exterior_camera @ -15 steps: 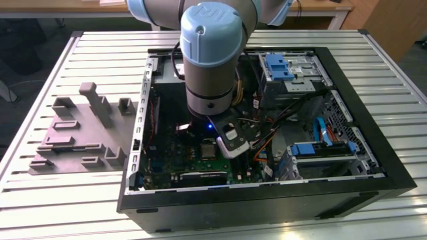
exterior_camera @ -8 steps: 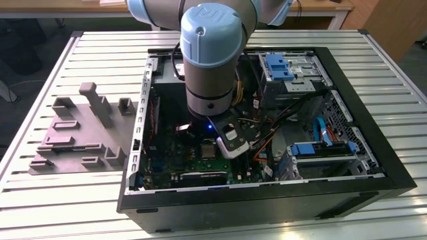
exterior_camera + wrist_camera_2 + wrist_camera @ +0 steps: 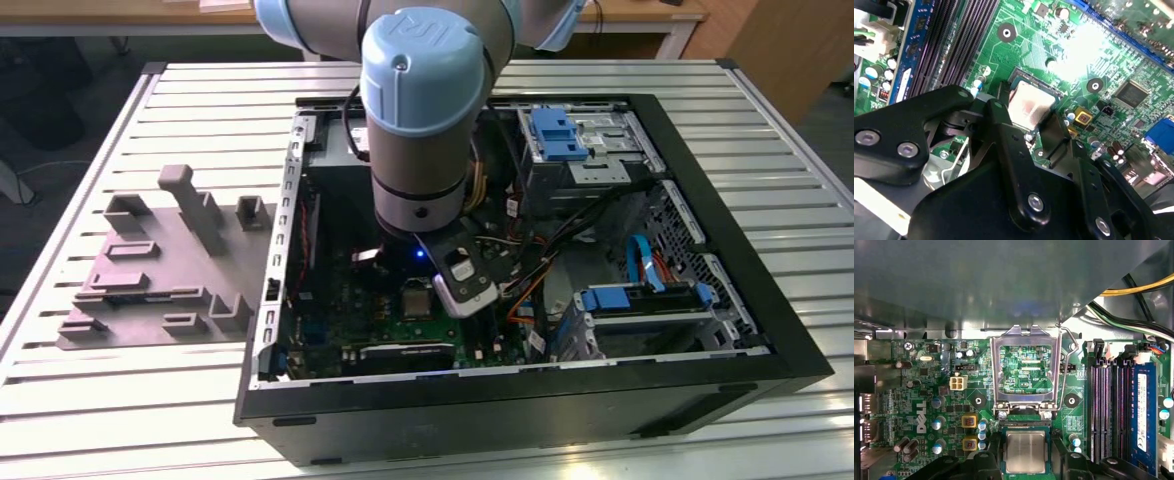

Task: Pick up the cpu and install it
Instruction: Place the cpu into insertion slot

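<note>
One grey tray (image 3: 147, 290): lies on the slatted table (image 3: 80, 400), exterior view's left.
computer case (image 3: 534, 400): stands open just beside it.
cpu (image 3: 1026, 105): sits flat in the socket (image 3: 1024, 425) (load frame (image 3: 1026, 335) raised).
gripper (image 3: 1025, 455): grips the cpu, fingers (image 3: 983, 465) against two opposite edges.

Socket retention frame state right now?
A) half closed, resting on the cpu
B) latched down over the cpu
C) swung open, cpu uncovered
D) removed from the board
C: in the first wrist view the metal frame is swung back on its hinge, and the cpu lies uncovered in the socket beside it.
</note>
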